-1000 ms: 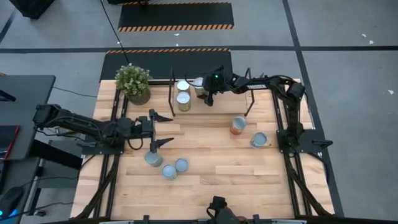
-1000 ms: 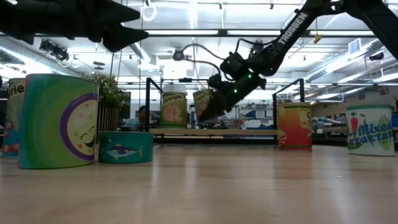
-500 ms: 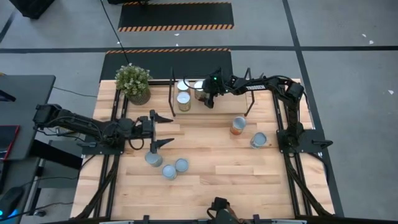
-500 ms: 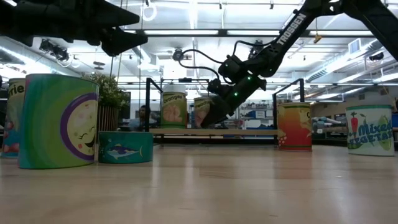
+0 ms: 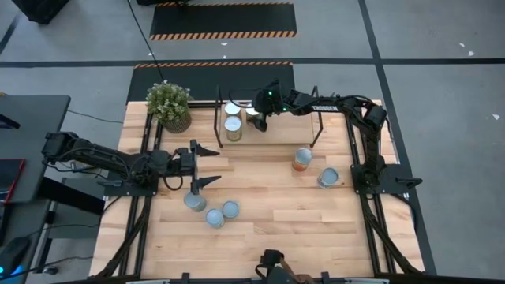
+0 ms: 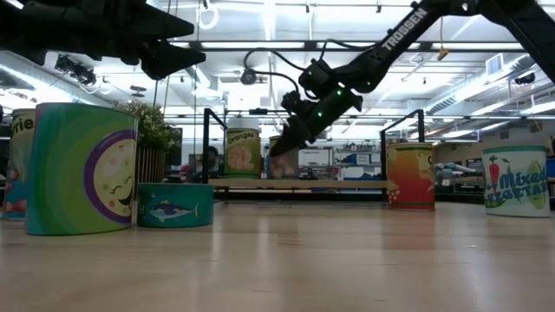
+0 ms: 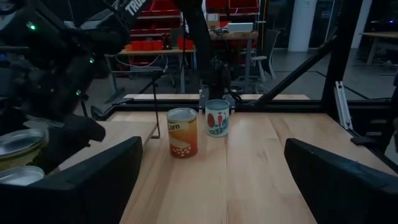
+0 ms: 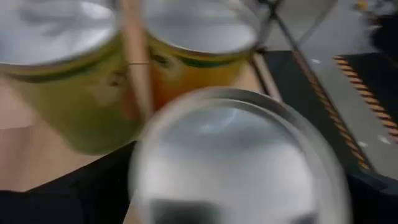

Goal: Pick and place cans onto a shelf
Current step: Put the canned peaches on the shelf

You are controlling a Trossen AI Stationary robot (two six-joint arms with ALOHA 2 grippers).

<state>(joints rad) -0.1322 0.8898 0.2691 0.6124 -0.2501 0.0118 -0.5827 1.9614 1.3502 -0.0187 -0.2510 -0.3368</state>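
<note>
The shelf (image 5: 272, 132) is a light board between two black brackets at the table's far side. Two cans (image 5: 232, 117) stand on it, and they also show in the right wrist view (image 8: 68, 74). My right gripper (image 5: 257, 115) is over the shelf beside them, open around a third can (image 6: 284, 165). My left gripper (image 5: 207, 164) is open and empty above the table's left half. Three cans (image 5: 213, 210) stand near the front, below it. Two more cans stand at the right (image 5: 301, 159) (image 5: 327, 177). My right gripper has let go of the third can and is still at its upper part, near the silver top (image 8: 236, 155), with a finger on either side. The fingers slant down from the table's right. The can stands about upright with its bottom at the shelf board (image 6: 299, 184). The gripper hides the contact itself.
A potted green plant (image 5: 170, 104) stands at the far left corner, beside the shelf's left bracket (image 5: 218, 110). The two right-hand cans show ahead of my left gripper (image 7: 183, 132) (image 7: 217, 117). Black arm mounts run along both table sides.
My right gripper has carried the can toward the table's far edge and a little left, set it down, and then risen a little. The can, tilted above the board a second ago, now stands about upright at board level next to the two shelved cans.
</note>
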